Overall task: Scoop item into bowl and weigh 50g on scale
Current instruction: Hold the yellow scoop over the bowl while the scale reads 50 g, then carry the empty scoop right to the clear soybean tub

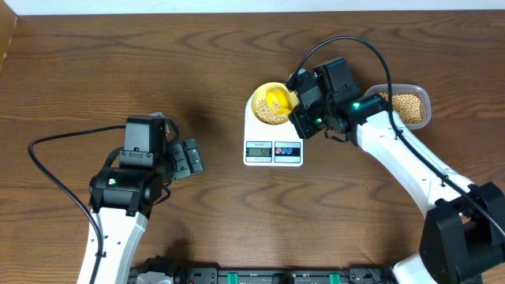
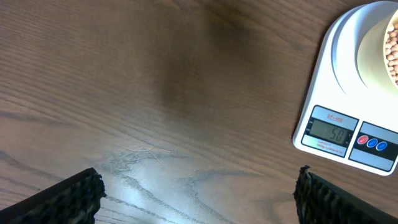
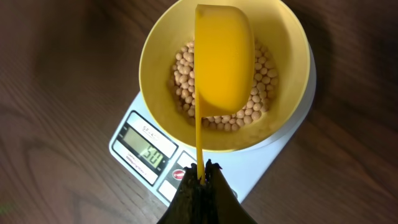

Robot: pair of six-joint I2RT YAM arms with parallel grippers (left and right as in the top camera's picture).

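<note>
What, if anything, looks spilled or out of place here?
Nothing stands out. The beans lie in the bowl, which sits on the scale, and in the clear tub; none show on the table. The right pincer holds the yellow scoop above the bowl.

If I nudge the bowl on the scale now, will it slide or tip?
Probably slides rather than tips: the bowl sits low and wide on the smooth scale top. Likely light, holding only a shallow layer of beans; those would probably roll and scatter if it tilted.
</note>
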